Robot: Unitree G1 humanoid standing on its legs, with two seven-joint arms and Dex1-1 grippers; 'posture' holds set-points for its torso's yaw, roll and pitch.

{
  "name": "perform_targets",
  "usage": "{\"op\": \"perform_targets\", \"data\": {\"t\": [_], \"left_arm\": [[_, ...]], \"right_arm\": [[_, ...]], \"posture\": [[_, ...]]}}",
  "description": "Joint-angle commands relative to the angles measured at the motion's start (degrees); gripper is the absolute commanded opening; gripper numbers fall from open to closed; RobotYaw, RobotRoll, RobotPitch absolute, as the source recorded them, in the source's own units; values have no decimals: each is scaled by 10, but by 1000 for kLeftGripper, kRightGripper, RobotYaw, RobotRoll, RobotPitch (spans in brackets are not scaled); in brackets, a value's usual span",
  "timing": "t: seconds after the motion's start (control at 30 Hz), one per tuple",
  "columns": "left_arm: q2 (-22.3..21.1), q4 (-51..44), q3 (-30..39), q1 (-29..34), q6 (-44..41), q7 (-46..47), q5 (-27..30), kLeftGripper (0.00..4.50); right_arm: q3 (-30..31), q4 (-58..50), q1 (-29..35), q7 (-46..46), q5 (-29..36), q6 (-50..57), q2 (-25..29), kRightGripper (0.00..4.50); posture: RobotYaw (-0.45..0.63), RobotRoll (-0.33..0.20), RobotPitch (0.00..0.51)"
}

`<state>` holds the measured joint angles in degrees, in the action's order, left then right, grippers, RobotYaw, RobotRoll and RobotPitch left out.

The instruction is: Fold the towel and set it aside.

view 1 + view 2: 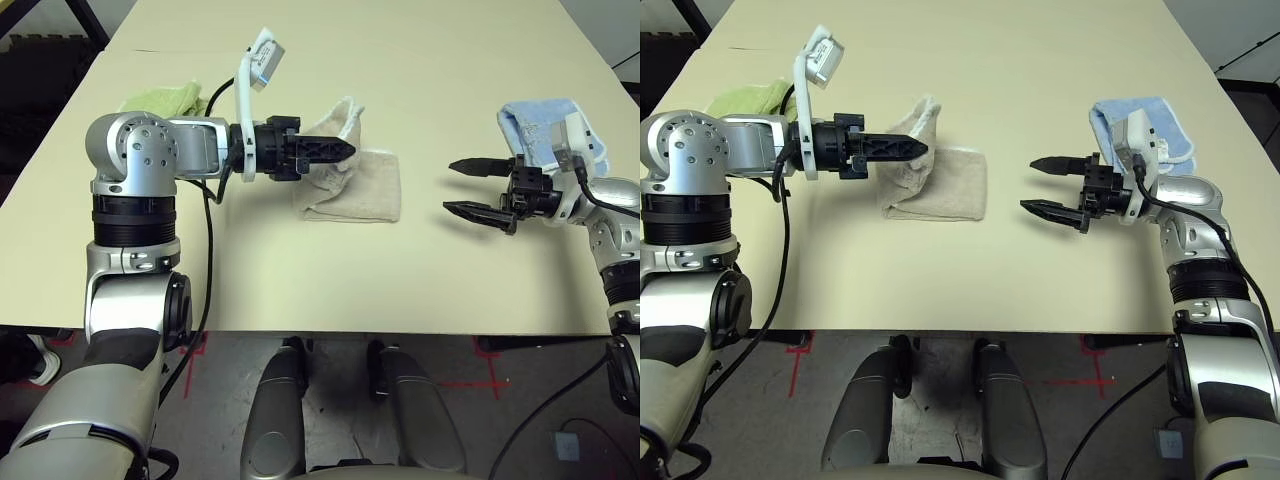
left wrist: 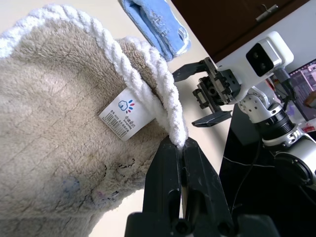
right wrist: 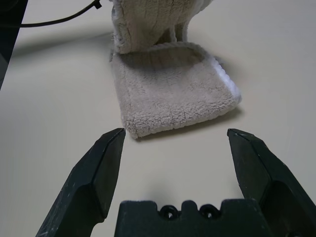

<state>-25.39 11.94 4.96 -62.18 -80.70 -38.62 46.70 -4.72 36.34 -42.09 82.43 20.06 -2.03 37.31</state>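
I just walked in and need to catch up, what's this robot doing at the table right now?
It is folding a beige towel. The left tool is shut on the towel's white-edged corner, holding that part up off the table, while the rest lies folded flat. The right tool is open, empty, and apart from the towel. A green towel and a blue towel lie off to the sides.

lime-green towel (image 1: 165, 98), light blue towel (image 1: 545, 125), table (image 1: 400, 290)

lime-green towel (image 1: 165, 98): mostly hidden behind left arm | care tag (image 2: 126, 113) print: likely too small to read
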Motion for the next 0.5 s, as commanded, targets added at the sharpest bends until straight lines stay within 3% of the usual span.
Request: {"op": "perform_targets", "data": {"t": [0.03, 0.5], "left_arm": [[24, 0, -14, 4, 4, 3, -8, 46], [90, 51, -41, 12, 72, 17, -69, 46]], "right_arm": [[1, 24, -11, 7, -7, -13, 3, 4500], [2, 91, -22, 28, -21, -73, -7, 4500]], "posture": [[-45, 0, 255], [-46, 0, 258]]}}
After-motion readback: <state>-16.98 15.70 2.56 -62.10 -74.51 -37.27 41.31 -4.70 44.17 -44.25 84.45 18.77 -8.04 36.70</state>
